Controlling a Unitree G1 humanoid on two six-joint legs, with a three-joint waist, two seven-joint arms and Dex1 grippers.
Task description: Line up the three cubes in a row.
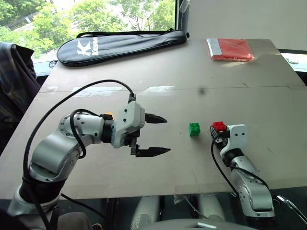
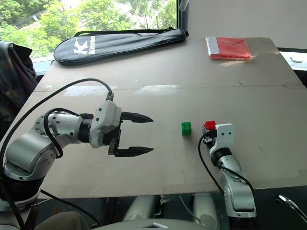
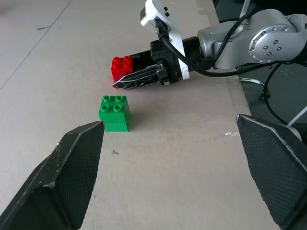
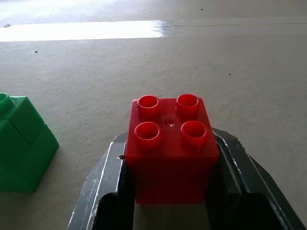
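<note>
fingers of the right gripper (image 4: 168, 191) press against both sides of the red cube (image 4: 169, 143), which sits upright between them with its four studs facing up; the jaws are closed tight on it. seen from the head, this gripper lies low over the table (image 1: 158, 72) at the near right, pointing away from the robot, with the red cube at its tip. green cube (image 1: 194, 129) stands on the table just to the left of the red one, near it but not touching, studs up. further left, the left gripper (image 1: 157, 135) hangs above the table with its two black fingers spread wide apart and nothing between them; it points to the right, toward the green cube, and stays well short of it. in the left wrist view the green cube rests in front of the open fingers, with the red cube and the right gripper just beyond it. at the far edge of the table lie a long black racket bag (image 1: 120, 45) on the left and a flat red packet (image 1: 230, 49) on the right, both well apart from the cubes. i cannot find the yellow cube.
</note>
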